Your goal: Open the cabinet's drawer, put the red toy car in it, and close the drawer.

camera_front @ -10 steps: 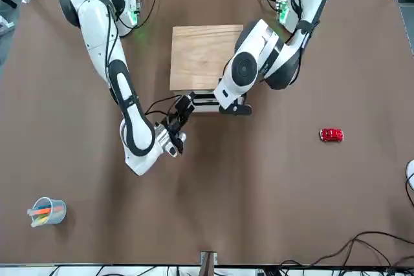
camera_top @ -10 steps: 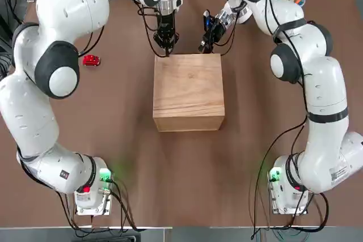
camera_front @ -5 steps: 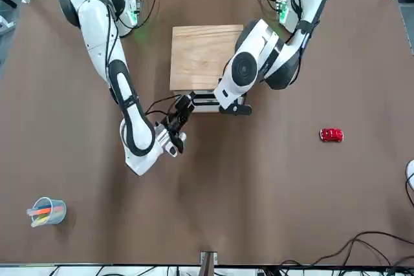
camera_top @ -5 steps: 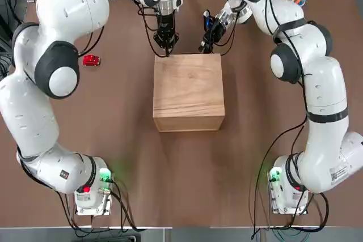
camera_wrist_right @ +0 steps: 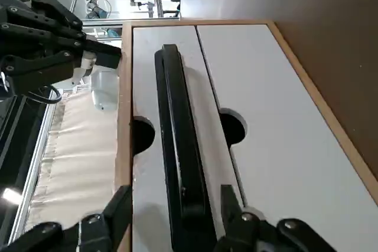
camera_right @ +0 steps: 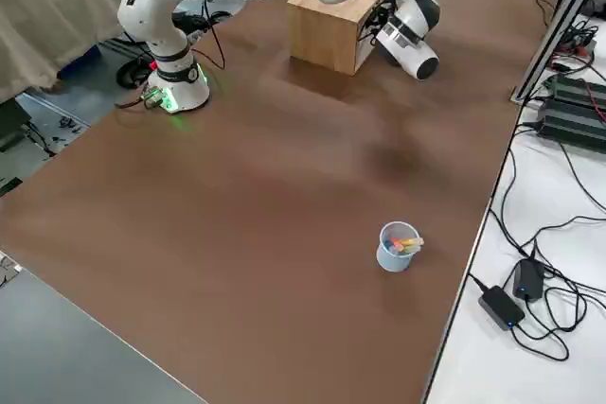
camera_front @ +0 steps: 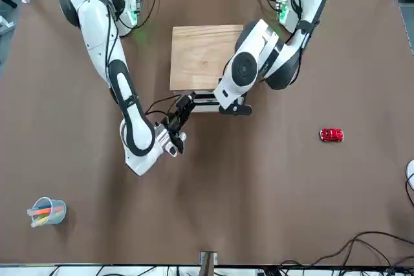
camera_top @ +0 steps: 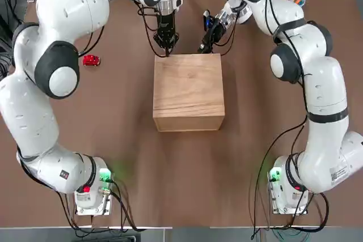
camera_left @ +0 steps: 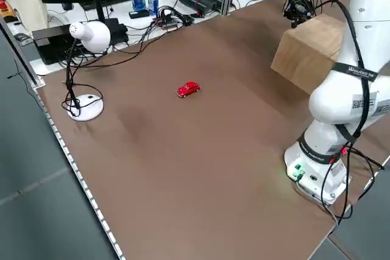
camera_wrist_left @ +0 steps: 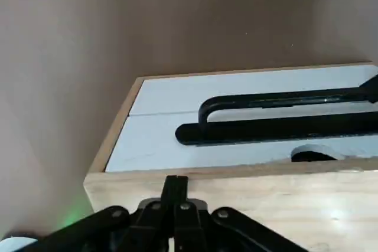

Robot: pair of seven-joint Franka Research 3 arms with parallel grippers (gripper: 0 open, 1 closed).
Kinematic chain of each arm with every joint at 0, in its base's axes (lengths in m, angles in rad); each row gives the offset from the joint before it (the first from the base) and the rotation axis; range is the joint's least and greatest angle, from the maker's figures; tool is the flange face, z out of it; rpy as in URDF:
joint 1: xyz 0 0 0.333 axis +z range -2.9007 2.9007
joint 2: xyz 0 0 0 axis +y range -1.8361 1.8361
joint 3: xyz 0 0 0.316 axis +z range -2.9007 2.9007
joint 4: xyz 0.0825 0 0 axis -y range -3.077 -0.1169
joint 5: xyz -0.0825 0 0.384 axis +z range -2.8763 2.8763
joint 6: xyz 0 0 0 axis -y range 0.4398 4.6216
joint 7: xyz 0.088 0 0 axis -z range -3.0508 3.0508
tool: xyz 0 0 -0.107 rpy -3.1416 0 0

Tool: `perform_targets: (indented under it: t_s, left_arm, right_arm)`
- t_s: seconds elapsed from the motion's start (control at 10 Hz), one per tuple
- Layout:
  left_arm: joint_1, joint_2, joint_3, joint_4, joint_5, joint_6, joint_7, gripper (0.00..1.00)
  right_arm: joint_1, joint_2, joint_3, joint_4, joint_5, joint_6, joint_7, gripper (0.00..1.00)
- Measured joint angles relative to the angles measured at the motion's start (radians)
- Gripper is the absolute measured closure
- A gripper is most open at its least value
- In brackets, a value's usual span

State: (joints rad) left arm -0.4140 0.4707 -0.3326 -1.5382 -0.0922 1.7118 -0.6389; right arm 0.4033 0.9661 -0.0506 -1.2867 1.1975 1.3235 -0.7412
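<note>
The light natural-wood cube-shaped cabinet [camera_top: 188, 92] sits at the centre of the top view on the brown table [camera_top: 125, 157], its white front panels facing the upper edge of that frame. The right gripper [camera_wrist_right: 177, 208] is at the cabinet's front, near the upper right corner of the box in the top view; in the right wrist view its 2 fingers [camera_wrist_right: 233, 205] stand on either side of the long black bar handle [camera_wrist_right: 177, 146], apart from it, so the pincer is part open and not yet clamped. The shallow white-fronted drawer [camera_wrist_right: 260, 122] is flush with the cabinet front, not pulled out. The left gripper [camera_wrist_left: 175, 196] hangs at the upper left corner of the cabinet in the top view, its fingers pressed together with nothing between them, tip just above the wooden top edge. The tiny glossy red toy car [camera_top: 91, 60] lies on the table at the left of the top view, well apart from the cabinet. A blue cup of coloured pens [camera_front: 46, 212] stands at the lower left of the front view.
</note>
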Motion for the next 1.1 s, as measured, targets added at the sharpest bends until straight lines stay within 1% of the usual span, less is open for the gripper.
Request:
perform_targets:
  t_s: [0.1, 0.4, 0.5, 0.8, 0.9, 1.1]
  left_arm:
    - [0.000, 0.000, 0.000, 0.000, 0.000, 0.000, 0.000, 0.99]
    - [0.000, 0.000, 0.000, 0.000, 0.000, 0.000, 0.000, 0.99]
    - [0.000, 0.000, 0.000, 0.000, 0.000, 0.000, 0.000, 0.99]
    - [0.000, 0.000, 0.000, 0.000, 0.000, 0.000, 0.000, 0.99]
    - [0.000, 0.000, 0.000, 0.000, 0.000, 0.000, 0.000, 0.99]
    - [0.000, 0.000, 0.000, 0.000, 0.000, 0.000, 0.000, 0.99]
  right_arm:
    - [0.001, 0.000, 0.000, 0.000, 0.000, 0.000, 0.000, 0.35]
    - [0.006, 0.000, 0.000, 0.000, 0.000, 0.000, 0.000, 0.38]
    - [0.009, 0.000, 0.000, 0.000, 0.000, 0.002, 0.000, 0.46]
    - [0.012, 0.001, 0.000, -0.001, -0.001, 0.010, -0.003, 0.48]
    - [0.012, 0.001, 0.000, -0.001, -0.002, 0.015, -0.006, 0.53]
    - [0.013, 0.003, -0.002, -0.002, -0.003, 0.028, -0.013, 0.69]
